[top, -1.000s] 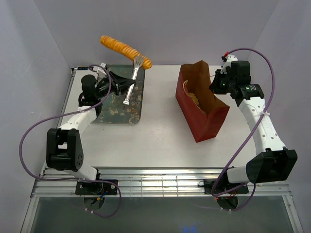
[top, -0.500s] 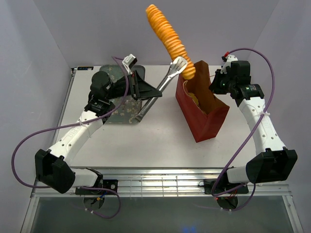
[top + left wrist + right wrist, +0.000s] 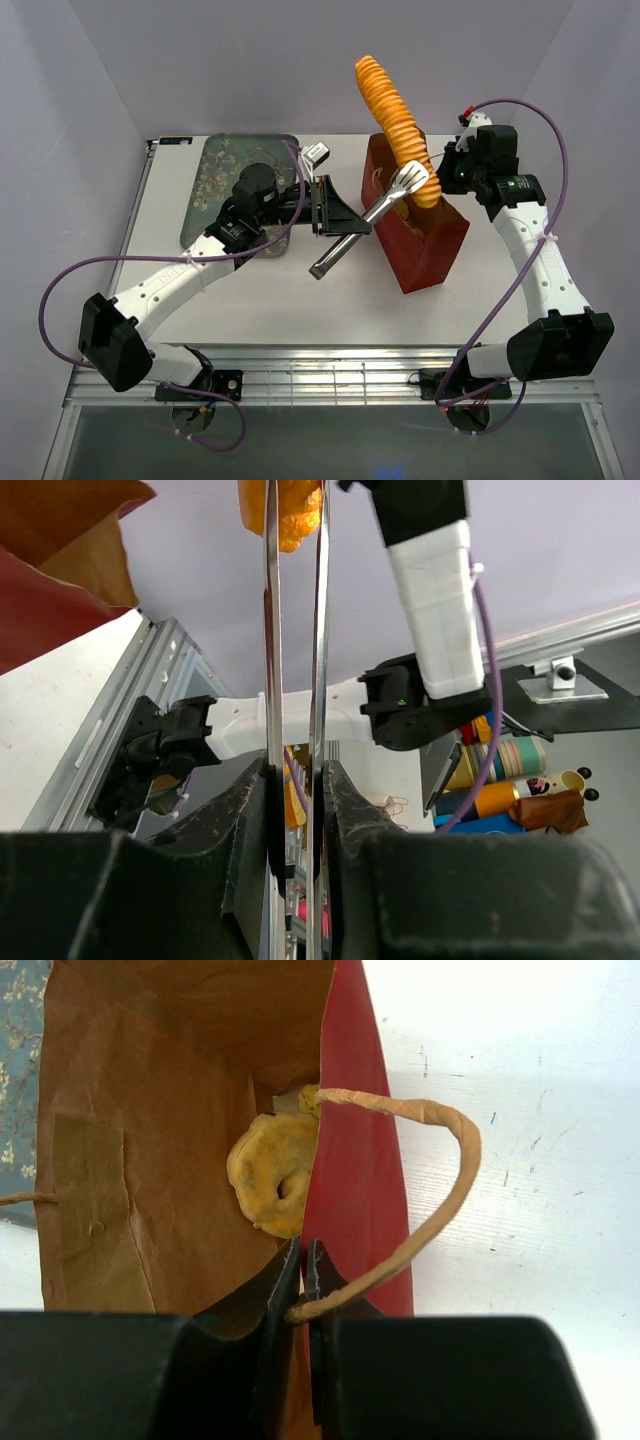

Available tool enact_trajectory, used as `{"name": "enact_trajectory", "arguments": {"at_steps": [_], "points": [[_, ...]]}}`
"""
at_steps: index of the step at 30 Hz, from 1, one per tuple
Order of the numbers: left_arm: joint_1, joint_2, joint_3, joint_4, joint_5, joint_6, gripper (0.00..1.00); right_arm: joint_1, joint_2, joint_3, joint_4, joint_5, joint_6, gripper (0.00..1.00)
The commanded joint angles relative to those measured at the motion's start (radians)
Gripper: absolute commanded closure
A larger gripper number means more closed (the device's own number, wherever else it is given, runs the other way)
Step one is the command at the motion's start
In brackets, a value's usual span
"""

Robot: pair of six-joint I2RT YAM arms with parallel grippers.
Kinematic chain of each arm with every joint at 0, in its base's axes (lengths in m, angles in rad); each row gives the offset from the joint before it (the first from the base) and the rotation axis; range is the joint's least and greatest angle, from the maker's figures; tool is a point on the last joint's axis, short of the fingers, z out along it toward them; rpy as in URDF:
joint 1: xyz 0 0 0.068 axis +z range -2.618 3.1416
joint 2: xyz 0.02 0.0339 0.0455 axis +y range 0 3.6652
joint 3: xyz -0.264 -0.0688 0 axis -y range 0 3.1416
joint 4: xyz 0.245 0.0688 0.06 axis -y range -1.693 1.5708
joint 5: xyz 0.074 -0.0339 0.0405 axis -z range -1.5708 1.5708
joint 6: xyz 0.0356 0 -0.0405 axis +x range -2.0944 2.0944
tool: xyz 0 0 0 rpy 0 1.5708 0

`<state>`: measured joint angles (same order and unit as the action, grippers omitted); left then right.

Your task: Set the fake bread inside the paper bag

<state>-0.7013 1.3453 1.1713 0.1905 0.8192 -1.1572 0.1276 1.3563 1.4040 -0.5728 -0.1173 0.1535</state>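
Observation:
My left gripper [image 3: 335, 212] is shut on the metal tongs [image 3: 372, 214], which pinch a long ridged orange loaf [image 3: 393, 125]. The loaf hangs tilted above the open top of the red paper bag [image 3: 425, 250]. In the left wrist view the tongs' two arms [image 3: 268, 660] run up between my jaws [image 3: 294, 790] to the loaf's end [image 3: 290, 510]. My right gripper [image 3: 450, 172] is shut on the bag's far wall at its rim [image 3: 345, 1200], next to the pale string handle [image 3: 440, 1200]. A knotted bun [image 3: 272, 1172] lies inside the bag.
The grey floral tray [image 3: 225, 190] lies at the back left with nothing showing on it. The bag stands right of centre, its brown inside [image 3: 150, 1140] open upward. The pale walls close the back and sides.
My left arm has swung right from over the tray, carrying the tongs and loaf to above the bag's mouth. The loaf has tipped more upright. The right arm has not moved.

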Motion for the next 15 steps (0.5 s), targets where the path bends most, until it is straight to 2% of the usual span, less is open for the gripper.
{"name": "enact_trajectory", "arguments": {"at_steps": [1,9,15], "points": [[-0.030,0.023,0.010,0.007,-0.046,0.048,0.81,0.003,-0.037,0.001,0.022,0.010,0.009,0.88],[-0.069,0.051,-0.019,0.033,-0.049,0.016,0.80,0.001,-0.040,0.007,0.013,0.022,0.003,0.88],[-0.070,0.055,-0.039,0.032,-0.092,0.047,0.80,0.001,-0.048,-0.010,0.013,0.027,0.000,0.88]]}}
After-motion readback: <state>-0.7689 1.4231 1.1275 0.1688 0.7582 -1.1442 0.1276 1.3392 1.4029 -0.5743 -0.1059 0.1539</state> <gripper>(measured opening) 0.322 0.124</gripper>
